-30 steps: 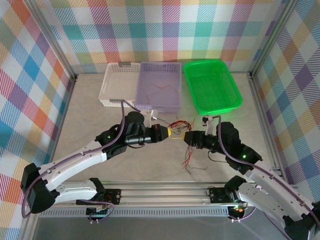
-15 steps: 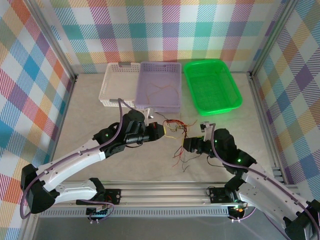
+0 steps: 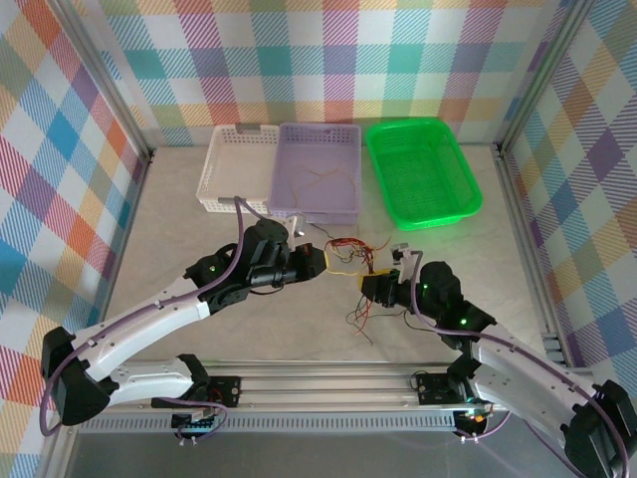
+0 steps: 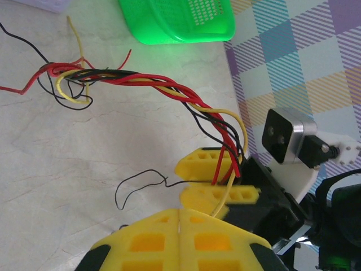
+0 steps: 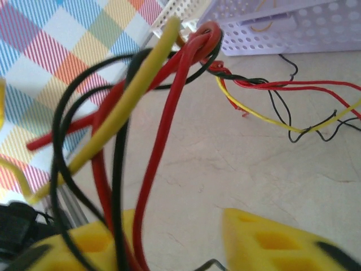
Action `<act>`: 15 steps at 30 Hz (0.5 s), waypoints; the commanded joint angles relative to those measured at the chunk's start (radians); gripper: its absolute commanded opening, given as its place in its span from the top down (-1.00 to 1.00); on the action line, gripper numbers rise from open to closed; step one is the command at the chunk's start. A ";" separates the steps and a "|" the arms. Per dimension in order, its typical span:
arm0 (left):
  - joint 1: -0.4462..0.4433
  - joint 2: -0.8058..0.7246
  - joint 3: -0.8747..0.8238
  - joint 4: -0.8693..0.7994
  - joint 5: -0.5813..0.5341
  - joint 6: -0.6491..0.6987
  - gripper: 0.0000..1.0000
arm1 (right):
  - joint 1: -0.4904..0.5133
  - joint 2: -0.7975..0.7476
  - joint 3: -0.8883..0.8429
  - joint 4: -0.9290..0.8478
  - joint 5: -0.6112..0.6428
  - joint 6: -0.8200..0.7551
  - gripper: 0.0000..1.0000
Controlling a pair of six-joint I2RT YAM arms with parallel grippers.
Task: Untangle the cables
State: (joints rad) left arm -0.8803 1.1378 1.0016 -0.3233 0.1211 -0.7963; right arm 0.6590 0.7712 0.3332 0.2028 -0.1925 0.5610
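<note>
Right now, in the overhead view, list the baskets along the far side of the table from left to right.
White basket → purple basket → green basket.

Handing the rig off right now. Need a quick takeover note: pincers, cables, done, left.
Left pincer: shut. A yellow strand runs to its tip; grip on it unclear.
Right pincer: the twisted bundle passes between its jaws; pinch unclear.
Cables: a red, yellow and black tangle between the pincers, just short of the purple basket.
Done: a few loose strands lie in that basket.
Left: the tangle itself, not yet separated.
</note>
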 commanded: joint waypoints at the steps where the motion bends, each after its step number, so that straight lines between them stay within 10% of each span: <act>1: 0.008 -0.014 0.044 -0.028 0.008 0.003 1.00 | -0.006 0.011 -0.008 0.110 0.054 -0.019 0.71; 3: 0.010 -0.032 0.058 -0.084 -0.012 0.032 1.00 | -0.006 -0.011 0.007 0.039 0.123 -0.018 1.00; 15: 0.298 -0.181 0.202 -0.613 0.023 0.281 1.00 | -0.120 -0.260 0.091 -0.547 0.545 0.077 1.00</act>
State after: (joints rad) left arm -0.6571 1.0019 1.1423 -0.7311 0.1337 -0.6231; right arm 0.5938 0.5255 0.3809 -0.1608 0.2108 0.5873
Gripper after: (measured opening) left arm 0.050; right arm 0.077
